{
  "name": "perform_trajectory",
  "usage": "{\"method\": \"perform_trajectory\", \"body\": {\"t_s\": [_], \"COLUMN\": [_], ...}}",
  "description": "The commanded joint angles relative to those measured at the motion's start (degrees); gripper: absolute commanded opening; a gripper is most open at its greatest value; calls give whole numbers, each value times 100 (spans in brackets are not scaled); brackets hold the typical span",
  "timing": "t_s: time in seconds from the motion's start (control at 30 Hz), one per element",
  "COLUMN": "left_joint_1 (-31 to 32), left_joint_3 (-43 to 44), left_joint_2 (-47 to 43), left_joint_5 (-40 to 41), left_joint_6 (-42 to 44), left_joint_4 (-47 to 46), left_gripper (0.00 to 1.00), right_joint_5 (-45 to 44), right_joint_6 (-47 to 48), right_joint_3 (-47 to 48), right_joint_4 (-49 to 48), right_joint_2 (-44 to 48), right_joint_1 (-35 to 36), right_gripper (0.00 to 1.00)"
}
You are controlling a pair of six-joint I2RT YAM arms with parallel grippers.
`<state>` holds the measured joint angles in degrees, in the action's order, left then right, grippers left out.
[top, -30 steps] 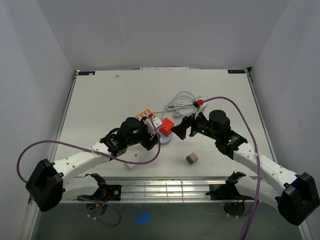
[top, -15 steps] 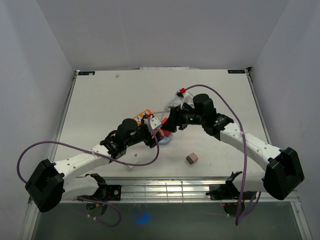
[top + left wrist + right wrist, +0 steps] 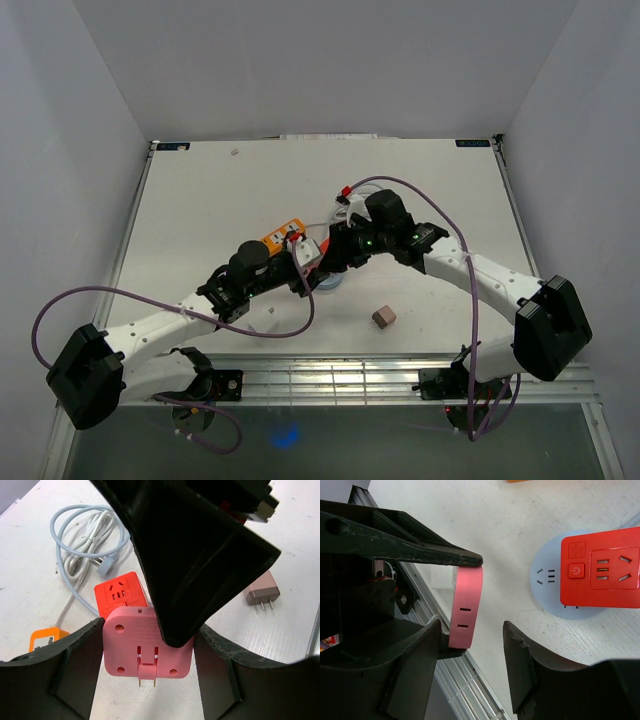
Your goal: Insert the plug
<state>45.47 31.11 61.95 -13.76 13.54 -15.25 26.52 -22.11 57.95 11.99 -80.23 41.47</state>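
My left gripper (image 3: 148,630) is shut on a flat pink plug (image 3: 135,640), its two prongs pointing down in the left wrist view. In the top view it (image 3: 305,262) hovers beside the socket. The red socket cube (image 3: 120,595) sits on a pale round base (image 3: 547,580); its face shows in the right wrist view (image 3: 600,572). My right gripper (image 3: 472,630) is open, its jaws on either side of the pink plug's edge (image 3: 466,605). In the top view it (image 3: 335,250) covers the socket. In the left wrist view its dark finger hides the plug's upper right part.
A coiled white cable (image 3: 85,535) lies behind the socket. A brown charger (image 3: 384,317) lies to the right front. An orange piece (image 3: 283,233) sits left of the socket. The table's near metal rail (image 3: 470,690) runs in front of both grippers.
My right arm has swung left, away from the cable, until its open jaws reached the pink plug. My left gripper kept the plug and shifted slightly back.
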Motion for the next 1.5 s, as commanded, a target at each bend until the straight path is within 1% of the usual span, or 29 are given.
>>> {"method": "perform_trajectory", "body": {"t_s": [0.0, 0.1, 0.2, 0.37, 0.57, 0.6, 0.67, 0.7, 0.73, 0.83, 0.87, 1.0, 1.03, 1.07, 1.1, 1.13, 1.27, 1.33, 1.37, 1.4, 1.47], "left_joint_1": [23, 23, 23, 32, 32, 40, 40, 41, 41, 32, 40, 32, 40, 41, 32, 32, -29, -65, -91, -143, -362], "left_joint_3": [-62, -62, -61, -62, 9, 17, 26, 26, 26, -17, -44, -211, -246, -281, -290, -299, -334, -308, -282, -229, -167], "left_joint_2": [-219, -210, -193, -140, -52, -43, -34, -34, -26, -60, -87, -332, -481, -552, -622, -771, -1140, -1247, -1291, -1300, -1230], "left_joint_5": [-223, -302, -338, -364, -303, -303, -277, -250, -215, -101, -48, 373, 644, 812, 987, 1276, 1858, 2095, 2462, 2622, 2694], "left_joint_6": [87, 96, 87, 96, 105, 105, 96, 96, 79, -27, -79, -517, -650, -790, -931, -1184, -1793, -1968, -2265, -2416, -2775], "left_joint_4": [-251, -260, -268, -286, -295, -295, -304, -304, -304, -312, -312, -400, -418, -418, -418, -409, -339, -243, -199, -59, 152], "left_gripper": [55, 55, 55, 55, 55, 55, 57, 59, 66, 76, 82, 88, 89, 94, 96, 97, 98, 98, 98, 98, 98], "right_joint_5": [-16, 11, 20, 107, 125, 134, 125, 108, 47, -173, -235, -594, -648, -692, -727, -736, -876, -991, -1000, -956, -895], "right_joint_6": [5, -30, -39, -57, 31, 66, 110, 145, 215, 426, 488, 778, 874, 918, 980, 1024, 1244, 1367, 1419, 1524, 1621], "right_joint_3": [287, 313, 366, 506, 647, 682, 717, 752, 822, 989, 1042, 1174, 1183, 1192, 1192, 1192, 1174, 1332, 1385, 1464, 1526], "right_joint_4": [-3, -74, -127, -127, 5, 49, 102, 145, 233, 443, 506, 655, 682, 682, 682, 665, 559, 760, 822, 918, 989], "right_joint_2": [-46, -107, -160, -327, -441, -459, -476, -485, -511, -582, -599, -748, -784, -819, -863, -881, -942, -1039, -1065, -1109, -1153], "right_joint_1": [54, 71, 89, 150, 229, 221, 230, 230, 230, 230, 238, 230, 238, 230, 230, 230, 238, 238, 230, 230, 230], "right_gripper": [58, 58, 54, 52, 31, 21, 9, 8, 8, 8, 8, 8, 8, 8, 8, 8, 8, 8, 8, 8, 8]}}
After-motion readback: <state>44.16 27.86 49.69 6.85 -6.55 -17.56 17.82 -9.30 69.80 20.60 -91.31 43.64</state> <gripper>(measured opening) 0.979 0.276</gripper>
